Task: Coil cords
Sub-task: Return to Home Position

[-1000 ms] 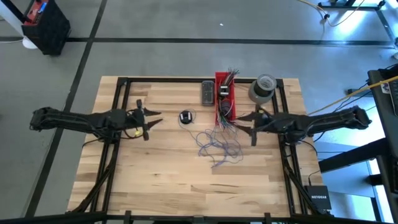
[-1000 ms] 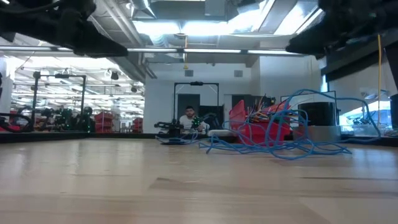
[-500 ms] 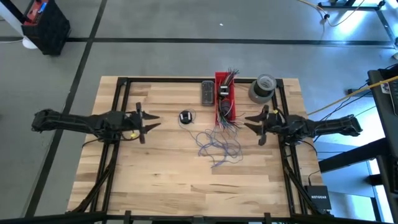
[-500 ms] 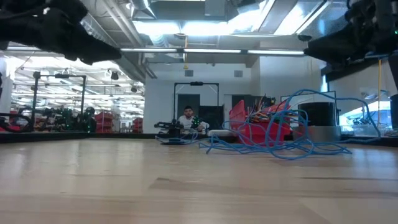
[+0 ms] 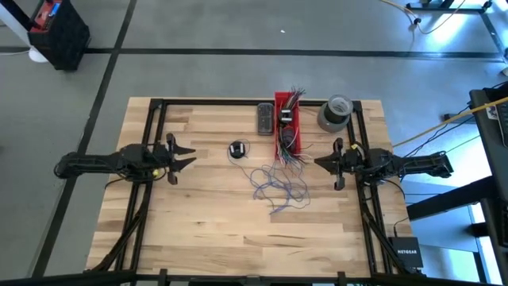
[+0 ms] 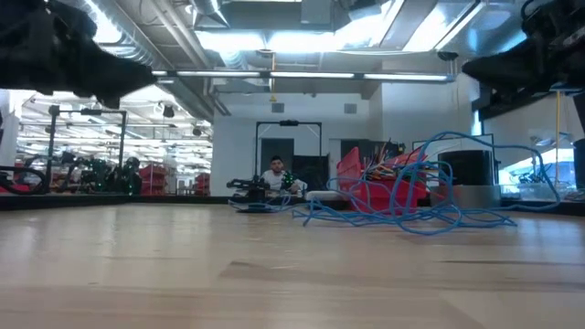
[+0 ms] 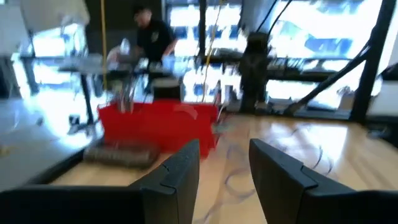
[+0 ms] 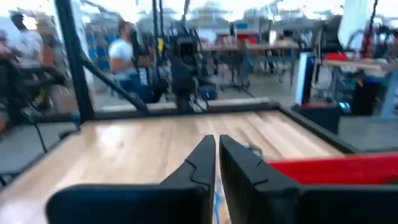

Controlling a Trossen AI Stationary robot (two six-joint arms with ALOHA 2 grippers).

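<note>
My left gripper [image 5: 184, 157] holds its two fingers [image 7: 180, 169] apart with a clear gap, and nothing sits between them. It hovers over the left part of the wooden table [image 5: 198, 232], at mid height of the high view. My right gripper [image 5: 321, 164] has its fingers [image 8: 198, 163] drawn almost together, only a thin slit between them, and it too grips nothing. It hangs over the right part of the table, pointing toward the centre.

The cords [image 5: 278, 187] lie between my two grippers as a loose blue-purple tangle, a little below centre in the high view and nearer my right gripper, touching neither. In the low view they loop up at centre right. Just above them stands the red bin [image 5: 287, 127], bristling with coloured wire ends. The small black spool [image 5: 237, 149] rests left of the bin, and the grey tape roll [image 5: 335, 112] to its right.
</note>
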